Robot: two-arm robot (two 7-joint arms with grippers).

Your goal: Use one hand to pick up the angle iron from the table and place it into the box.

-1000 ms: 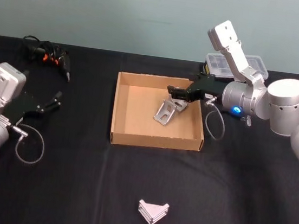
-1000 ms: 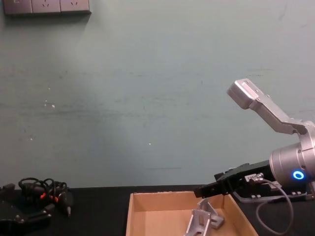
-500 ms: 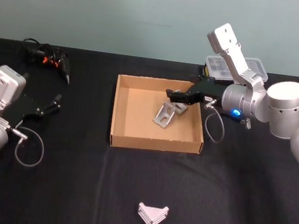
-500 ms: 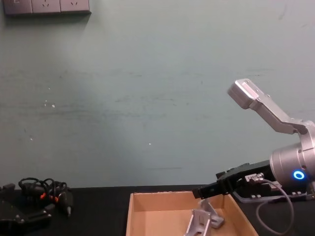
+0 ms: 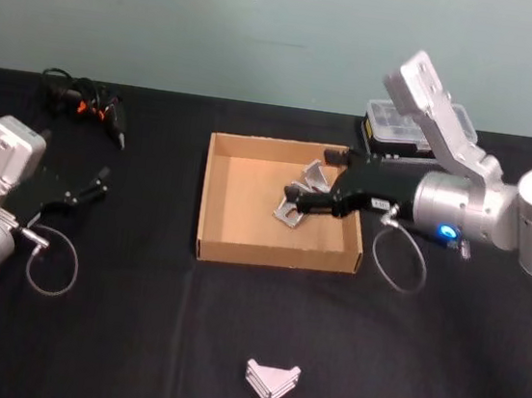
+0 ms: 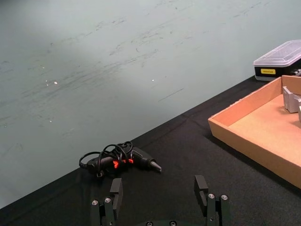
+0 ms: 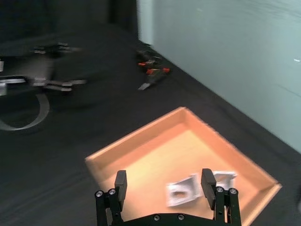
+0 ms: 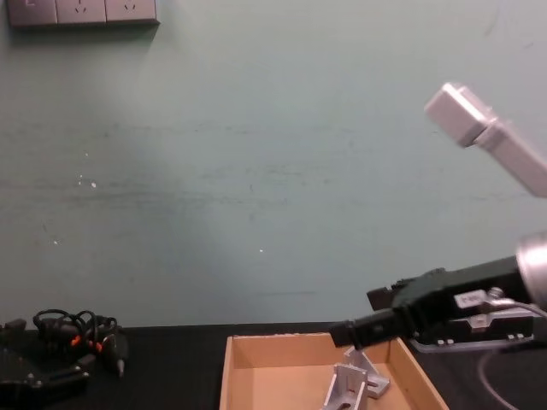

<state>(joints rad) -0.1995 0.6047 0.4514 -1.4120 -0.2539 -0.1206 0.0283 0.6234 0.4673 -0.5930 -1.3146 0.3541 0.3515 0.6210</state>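
Observation:
The tan box (image 5: 216,193) sits mid-table on the black table (image 5: 135,319). A silver angle iron (image 5: 289,210) lies inside the box toward its right wall, with a second silver piece (image 5: 314,173) beside it. My right gripper (image 5: 312,180) hovers open over them, with nothing between its fingers (image 7: 121,181); both pieces (image 7: 181,193) lie below it on the box floor. In the chest view the gripper (image 8: 350,333) hangs just above the iron (image 8: 349,386). Another angle iron (image 5: 271,378) lies on the table near the front. My left gripper (image 5: 93,184) rests open at far left.
A clear-lidded plastic case (image 5: 401,123) stands behind the box at right. A black cable bundle with orange marks (image 5: 84,101) lies at the back left. Open tabletop surrounds the front angle iron.
My right arm has drawn back toward me and to the right, and its gripper now sits a little lower in the head view. The iron stays in the box. The left arm is still.

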